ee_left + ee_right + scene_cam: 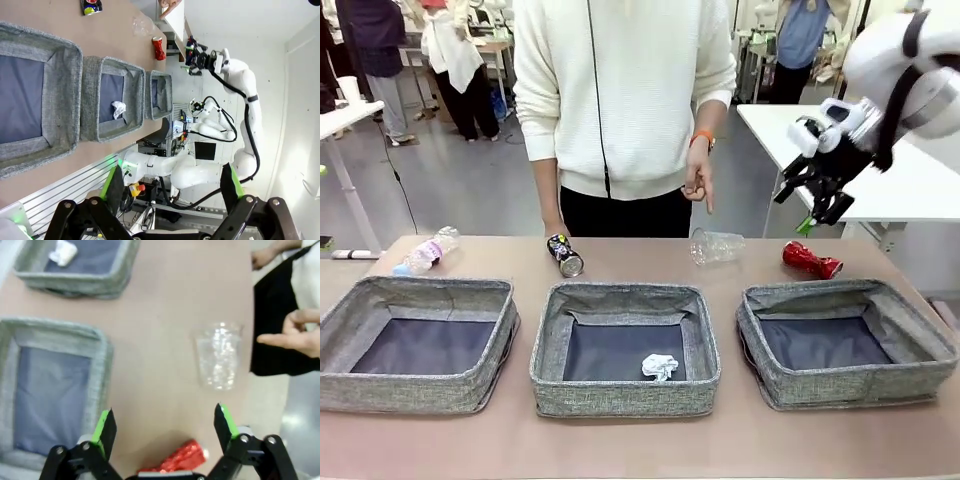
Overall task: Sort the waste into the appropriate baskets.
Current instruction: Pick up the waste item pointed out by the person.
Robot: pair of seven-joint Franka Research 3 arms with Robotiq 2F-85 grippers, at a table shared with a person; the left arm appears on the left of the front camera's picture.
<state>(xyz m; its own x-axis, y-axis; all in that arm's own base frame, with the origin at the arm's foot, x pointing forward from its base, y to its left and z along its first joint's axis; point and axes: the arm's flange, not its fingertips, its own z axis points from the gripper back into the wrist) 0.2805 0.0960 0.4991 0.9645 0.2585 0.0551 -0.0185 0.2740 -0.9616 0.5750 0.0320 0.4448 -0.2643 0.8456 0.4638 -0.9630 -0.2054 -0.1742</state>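
Hovering with the right gripper [825,210] spread wide and empty above the red can [811,260], lying on the table [640,440] behind the right basket [840,292]. Holding the left gripper [172,185] released as well, gripping nothing, apart from the baskets. Showing the cup [716,245] on its side near that can, the dark can [565,255] behind the middle basket [620,295], the bottle [426,252] behind the left basket [420,290]. Resting in the middle basket: the paper ball [659,366].
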